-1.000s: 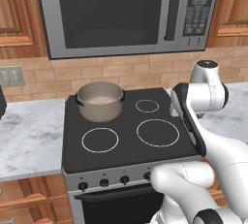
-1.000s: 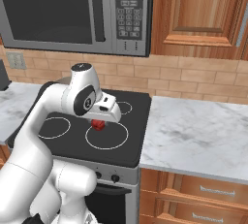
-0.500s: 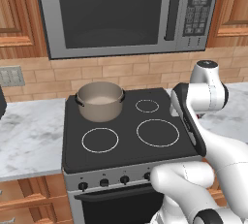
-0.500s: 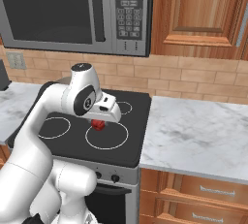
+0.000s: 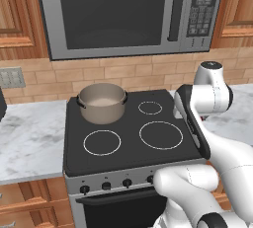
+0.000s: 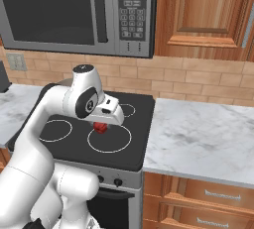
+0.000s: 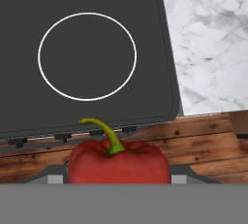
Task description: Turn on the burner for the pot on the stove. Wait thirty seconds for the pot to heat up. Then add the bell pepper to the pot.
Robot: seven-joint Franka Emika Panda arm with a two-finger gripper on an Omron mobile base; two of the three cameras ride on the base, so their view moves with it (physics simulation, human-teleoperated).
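The end effector grips the red bell pepper above the stove's front-right ring, well apart from the pot at rear left, so it could slip during carry.

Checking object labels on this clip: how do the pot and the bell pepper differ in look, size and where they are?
The pot is dull beige-grey metal; the bell pepper is glossy red with a green stem. The pot is far larger than the bell pepper. The pot stands on the stove's back left ring; the bell pepper is held off the glass at the gripper. Both are over the stove.
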